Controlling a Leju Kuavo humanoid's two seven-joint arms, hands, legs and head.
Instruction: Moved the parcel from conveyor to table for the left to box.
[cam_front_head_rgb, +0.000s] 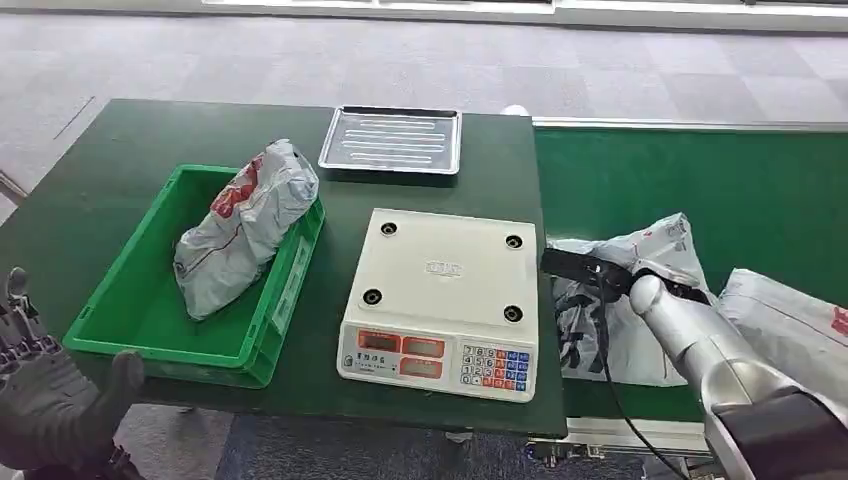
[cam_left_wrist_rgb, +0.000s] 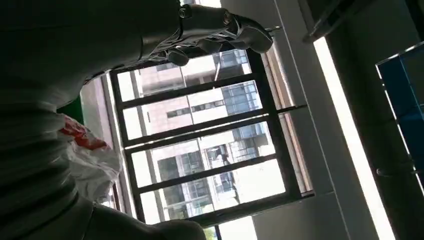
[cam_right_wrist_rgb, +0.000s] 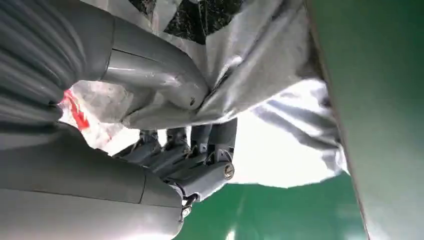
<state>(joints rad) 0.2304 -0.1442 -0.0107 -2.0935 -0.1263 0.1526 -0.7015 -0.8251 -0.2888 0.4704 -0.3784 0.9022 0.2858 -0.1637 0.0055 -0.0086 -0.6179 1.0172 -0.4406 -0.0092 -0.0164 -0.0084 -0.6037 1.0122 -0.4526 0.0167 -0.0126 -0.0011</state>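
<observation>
The grey parcel (cam_front_head_rgb: 640, 300) lay on the green conveyor (cam_front_head_rgb: 720, 190), just right of the scale (cam_front_head_rgb: 445, 300). I had my right hand (cam_front_head_rgb: 640, 278) pinching its wrapper. My left hand (cam_front_head_rgb: 45, 385), spread and empty, hung left of the scale, near the green box (cam_front_head_rgb: 150, 320).

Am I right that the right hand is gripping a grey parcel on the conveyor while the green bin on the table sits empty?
Not quite. The green bin is not empty: the head view shows a grey parcel with red print lying in it. The rest holds: the right hand grips a grey parcel on the conveyor.
</observation>
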